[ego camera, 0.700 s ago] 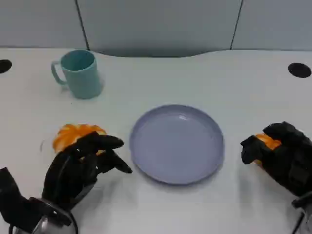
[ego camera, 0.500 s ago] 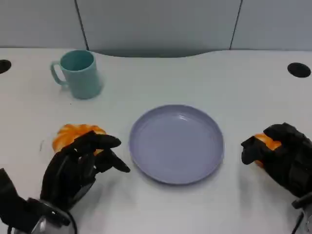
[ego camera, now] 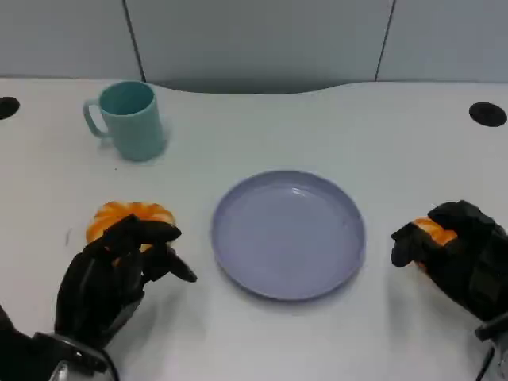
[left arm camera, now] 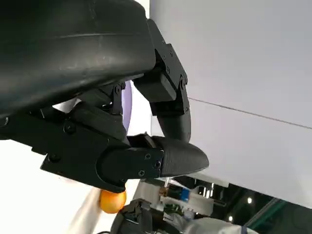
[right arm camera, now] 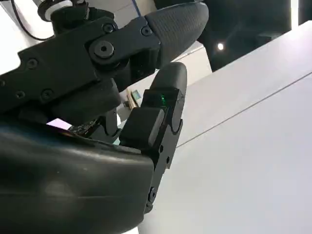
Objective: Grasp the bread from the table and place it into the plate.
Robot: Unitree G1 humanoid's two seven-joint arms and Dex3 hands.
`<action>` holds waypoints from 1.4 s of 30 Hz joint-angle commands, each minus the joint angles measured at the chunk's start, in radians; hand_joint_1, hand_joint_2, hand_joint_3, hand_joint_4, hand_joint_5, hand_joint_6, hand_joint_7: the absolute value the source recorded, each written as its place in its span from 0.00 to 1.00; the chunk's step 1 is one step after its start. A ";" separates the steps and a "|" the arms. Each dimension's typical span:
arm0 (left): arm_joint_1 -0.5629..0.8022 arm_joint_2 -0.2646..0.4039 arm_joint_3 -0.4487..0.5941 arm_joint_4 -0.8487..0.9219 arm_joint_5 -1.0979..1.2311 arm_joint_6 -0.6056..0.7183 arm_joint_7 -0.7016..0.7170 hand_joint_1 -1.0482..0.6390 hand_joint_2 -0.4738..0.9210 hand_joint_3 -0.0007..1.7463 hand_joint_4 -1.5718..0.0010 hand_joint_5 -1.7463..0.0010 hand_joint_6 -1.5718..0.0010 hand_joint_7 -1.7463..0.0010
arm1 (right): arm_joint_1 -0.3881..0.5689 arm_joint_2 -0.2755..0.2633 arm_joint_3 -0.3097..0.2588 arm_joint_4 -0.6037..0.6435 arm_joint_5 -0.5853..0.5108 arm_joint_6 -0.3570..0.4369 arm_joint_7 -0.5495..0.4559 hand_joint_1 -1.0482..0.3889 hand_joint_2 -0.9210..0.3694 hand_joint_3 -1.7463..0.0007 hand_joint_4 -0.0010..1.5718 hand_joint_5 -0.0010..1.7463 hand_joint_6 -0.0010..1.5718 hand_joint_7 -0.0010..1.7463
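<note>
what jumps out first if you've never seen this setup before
The empty lavender plate at the table's centre draws the eye first, flanked by two black hands. The right hand hovers near an orange bread piece right of the plate, while the left hand hovers by another orange bread; a teal mug stands far left.

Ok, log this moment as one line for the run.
left hand: open beside bread | right hand: empty, near orange piece | plate: empty | mug: upright, far left
</note>
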 commanded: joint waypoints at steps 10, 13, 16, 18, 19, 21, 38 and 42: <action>0.038 0.074 -0.065 -0.306 0.133 -0.428 0.176 0.20 1.00 0.06 0.67 0.21 0.64 0.49 | -0.013 -0.006 -0.009 0.006 0.005 0.015 -0.007 0.38 0.02 1.00 0.51 0.74 0.72 0.15; 0.042 0.083 -0.081 -0.305 0.130 -0.434 0.190 0.20 1.00 0.06 0.67 0.22 0.64 0.49 | -0.013 -0.005 -0.009 0.006 0.005 0.015 -0.007 0.38 0.02 1.00 0.50 0.75 0.71 0.16; -0.111 0.220 -0.041 -0.151 0.424 -0.551 0.362 0.16 1.00 0.06 0.80 0.51 0.67 0.76 | -0.023 0.006 -0.019 0.027 0.011 0.004 -0.004 0.41 0.01 1.00 0.53 0.69 0.70 0.16; -0.174 0.283 -0.059 -0.037 0.569 -0.566 0.478 0.14 1.00 0.07 0.82 0.59 0.67 0.85 | -0.023 0.005 -0.016 0.022 0.004 -0.002 -0.006 0.40 0.02 1.00 0.53 0.68 0.70 0.16; -0.195 0.304 -0.072 0.008 0.620 -0.572 0.529 0.13 1.00 0.07 0.82 0.63 0.67 0.89 | -0.023 0.005 -0.016 0.020 0.004 -0.003 -0.006 0.39 0.02 1.00 0.53 0.69 0.70 0.16; -0.234 0.355 -0.122 0.097 0.752 -0.544 0.665 0.12 1.00 0.06 0.83 0.68 0.69 0.94 | -0.028 0.006 -0.021 0.025 0.010 -0.001 0.010 0.40 0.02 1.00 0.52 0.70 0.70 0.15; -0.418 0.398 -0.583 0.523 1.147 0.010 1.098 0.00 1.00 0.12 0.96 0.85 0.86 1.00 | 0.021 0.030 -0.007 -0.051 0.004 -0.029 -0.025 0.40 0.01 1.00 0.51 0.75 0.69 0.22; -0.412 0.378 -0.603 0.535 1.130 0.079 1.088 0.00 1.00 0.08 0.95 0.86 0.87 1.00 | 0.032 0.031 0.003 -0.072 0.006 -0.010 -0.028 0.39 0.02 1.00 0.50 0.77 0.67 0.25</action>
